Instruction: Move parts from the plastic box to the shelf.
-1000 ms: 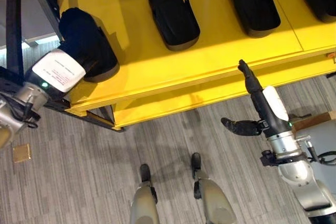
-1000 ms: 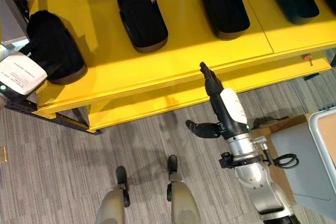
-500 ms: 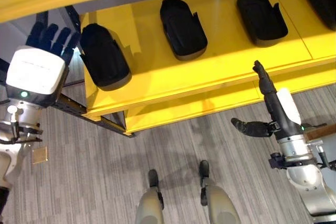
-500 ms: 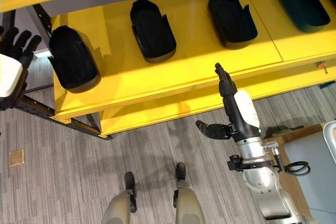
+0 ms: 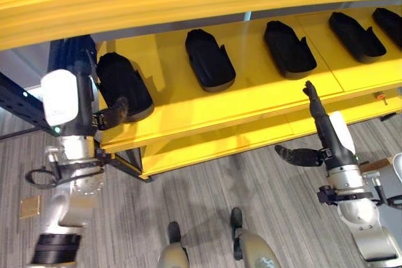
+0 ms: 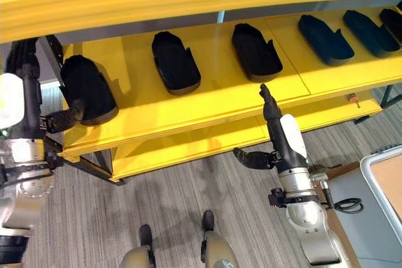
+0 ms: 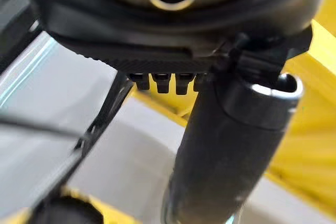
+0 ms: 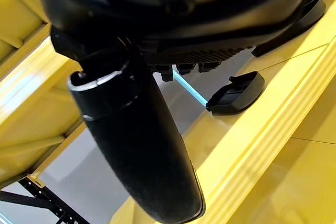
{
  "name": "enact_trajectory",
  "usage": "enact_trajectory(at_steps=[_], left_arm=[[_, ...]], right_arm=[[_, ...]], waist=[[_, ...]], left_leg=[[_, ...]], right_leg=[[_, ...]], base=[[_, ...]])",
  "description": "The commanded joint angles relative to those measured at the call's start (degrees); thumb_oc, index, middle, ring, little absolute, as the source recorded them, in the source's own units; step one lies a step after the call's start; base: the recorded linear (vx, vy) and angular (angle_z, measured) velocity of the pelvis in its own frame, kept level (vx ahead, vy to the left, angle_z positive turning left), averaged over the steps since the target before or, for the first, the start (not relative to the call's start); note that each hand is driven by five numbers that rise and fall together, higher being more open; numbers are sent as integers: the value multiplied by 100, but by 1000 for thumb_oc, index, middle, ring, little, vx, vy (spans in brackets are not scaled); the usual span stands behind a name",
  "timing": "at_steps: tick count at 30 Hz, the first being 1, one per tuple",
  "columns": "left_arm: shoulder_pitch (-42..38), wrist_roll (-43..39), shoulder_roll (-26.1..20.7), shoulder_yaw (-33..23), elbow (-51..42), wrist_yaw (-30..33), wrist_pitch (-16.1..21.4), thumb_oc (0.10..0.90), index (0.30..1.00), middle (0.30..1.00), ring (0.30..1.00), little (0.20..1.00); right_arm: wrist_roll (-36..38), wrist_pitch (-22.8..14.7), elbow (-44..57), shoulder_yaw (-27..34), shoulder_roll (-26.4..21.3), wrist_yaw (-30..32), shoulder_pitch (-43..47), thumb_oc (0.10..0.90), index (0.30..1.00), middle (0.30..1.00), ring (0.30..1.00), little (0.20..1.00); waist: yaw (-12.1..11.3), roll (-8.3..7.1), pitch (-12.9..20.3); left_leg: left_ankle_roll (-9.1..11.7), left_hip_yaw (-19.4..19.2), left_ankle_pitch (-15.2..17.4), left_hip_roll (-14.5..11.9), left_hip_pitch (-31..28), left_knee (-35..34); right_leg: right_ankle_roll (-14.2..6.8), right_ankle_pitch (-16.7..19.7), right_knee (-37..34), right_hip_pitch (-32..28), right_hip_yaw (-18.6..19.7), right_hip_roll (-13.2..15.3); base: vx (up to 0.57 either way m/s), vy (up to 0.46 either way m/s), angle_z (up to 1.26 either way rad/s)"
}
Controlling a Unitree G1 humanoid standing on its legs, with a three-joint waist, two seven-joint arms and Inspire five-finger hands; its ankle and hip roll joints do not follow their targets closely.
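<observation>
Left eye view: a yellow shelf [image 5: 207,114] runs across the frame, and black parts lie in a row on it. The part nearest the shelf's left end [image 5: 122,86] sits just beside the left hand [image 5: 69,95], which stands upright at that end of the shelf; its thumb sticks out toward the part, and its fingers are straight and hold nothing. More parts follow along the shelf: a second part [image 5: 209,59], a third part [image 5: 289,49] and a fourth part [image 5: 357,36]. The right hand [image 5: 323,133] is raised in front of the shelf's front edge, below the third part, fingers straight and pointing up at the edge, thumb spread wide to the side, empty.

Right eye view: the same shelf and row of parts, with a grey box [image 6: 370,211] on the floor, close in front of the shelf's right end and beside the right arm.

Left wrist view: the left hand's thumb [image 7: 226,150] stands out dark and close, with yellow shelf behind it.

Right wrist view: the right hand's thumb [image 8: 139,145] hangs in front of the shelf's yellow edge, and black parts lie on the shelf past it.
</observation>
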State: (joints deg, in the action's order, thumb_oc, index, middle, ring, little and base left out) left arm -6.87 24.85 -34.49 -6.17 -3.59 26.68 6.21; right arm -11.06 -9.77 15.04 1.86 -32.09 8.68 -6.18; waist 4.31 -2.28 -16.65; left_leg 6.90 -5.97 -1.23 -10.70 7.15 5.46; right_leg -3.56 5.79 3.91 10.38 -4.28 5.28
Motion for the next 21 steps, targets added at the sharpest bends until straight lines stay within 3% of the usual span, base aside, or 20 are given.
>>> enact_trajectory(at_steps=[1, 13, 21], left_arm=[[-563, -503, -209, 180, -289, 114, 289, 900, 1000, 1000, 1000, 1000], [-894, -1223, 299, 781, 11, -52, 211, 900, 1000, 1000, 1000, 1000], [-1190, -1089, 407, 1020, 475, 107, 55, 900, 1000, 1000, 1000, 1000]], right_arm=[[153, -295, 492, 100, -103, 209, 338, 900, 1000, 1000, 1000, 1000], [74, -222, 505, -67, -144, 232, 439, 900, 1000, 1000, 1000, 1000], [43, -226, 506, -135, -156, 242, 429, 900, 1000, 1000, 1000, 1000]], waist=[[72, -126, 559], [121, -176, 683], [163, -209, 717]], left_leg=[[-41, -5, 36, -82, 141, 275], [-62, -51, 23, -81, 4, 177], [-55, -79, 10, -98, 16, 166]], right_leg=[[-393, -503, 123, -369, 66, 307], [-390, -503, 56, -483, 76, 287], [-393, -487, 53, -437, 103, 266]], base=[[41, -12, -2], [7, -2, -2], [1, -1, 0]])
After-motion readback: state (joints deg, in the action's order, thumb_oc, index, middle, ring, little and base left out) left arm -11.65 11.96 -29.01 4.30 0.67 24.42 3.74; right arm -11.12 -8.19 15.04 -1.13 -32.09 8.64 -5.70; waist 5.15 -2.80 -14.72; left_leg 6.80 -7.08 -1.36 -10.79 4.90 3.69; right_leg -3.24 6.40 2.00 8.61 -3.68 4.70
